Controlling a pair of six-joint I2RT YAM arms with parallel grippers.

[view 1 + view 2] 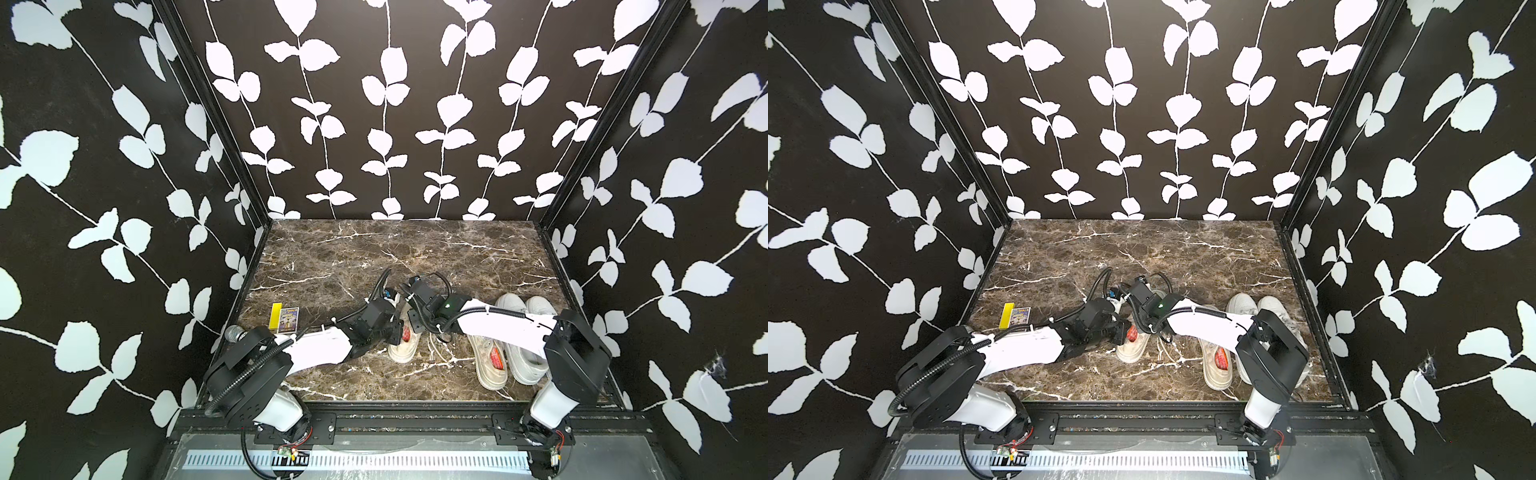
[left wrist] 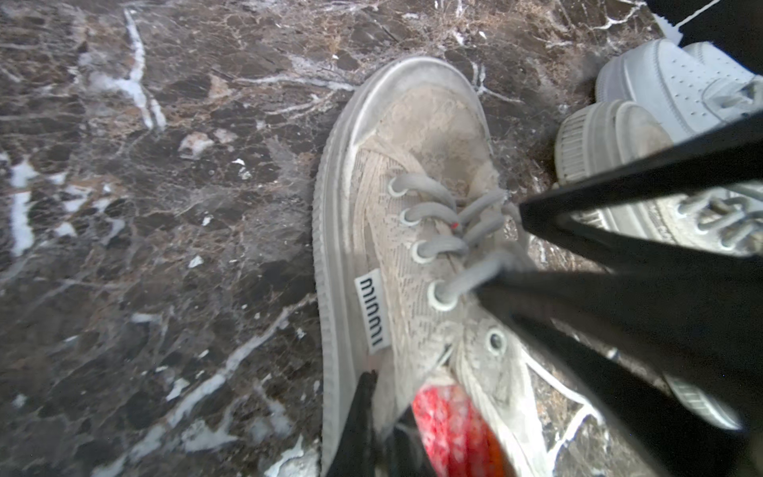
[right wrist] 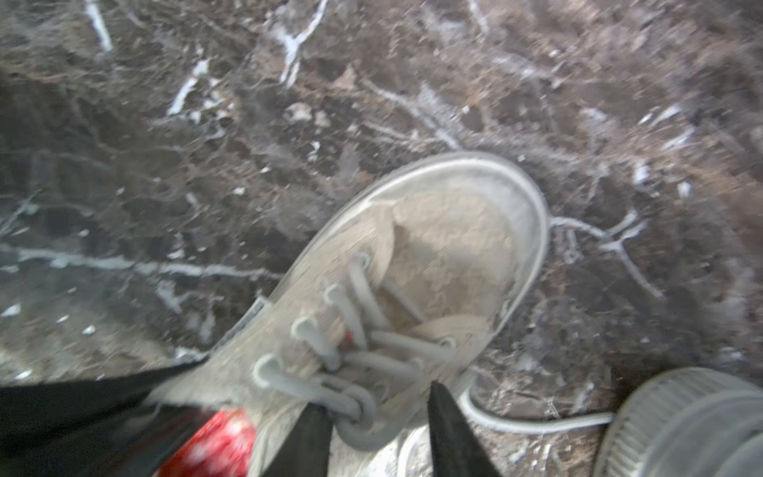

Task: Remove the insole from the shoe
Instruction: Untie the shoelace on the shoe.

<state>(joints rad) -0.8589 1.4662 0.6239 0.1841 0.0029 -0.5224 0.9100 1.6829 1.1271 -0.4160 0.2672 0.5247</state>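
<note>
— Where was the insole [image 2: 450, 429]?
— Inside the shoe [image 2: 413, 231]. It was red and showed through the heel opening. The shoe stood upright on the bench [image 2: 165, 206].
— And the left end effector [image 2: 382, 409]?
— Clenched on the shoe's side wall, one finger outside and one inside, just beside the insole.
— The right end effector [image 3: 373, 394]?
— Released, with its fingers apart on either side of the top laces [image 3: 289, 384].

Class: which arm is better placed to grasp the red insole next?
Probably right: the right gripper hangs open over the laces beside the red insole; the left gripper is shut on the rim of the beige shoe.
</note>
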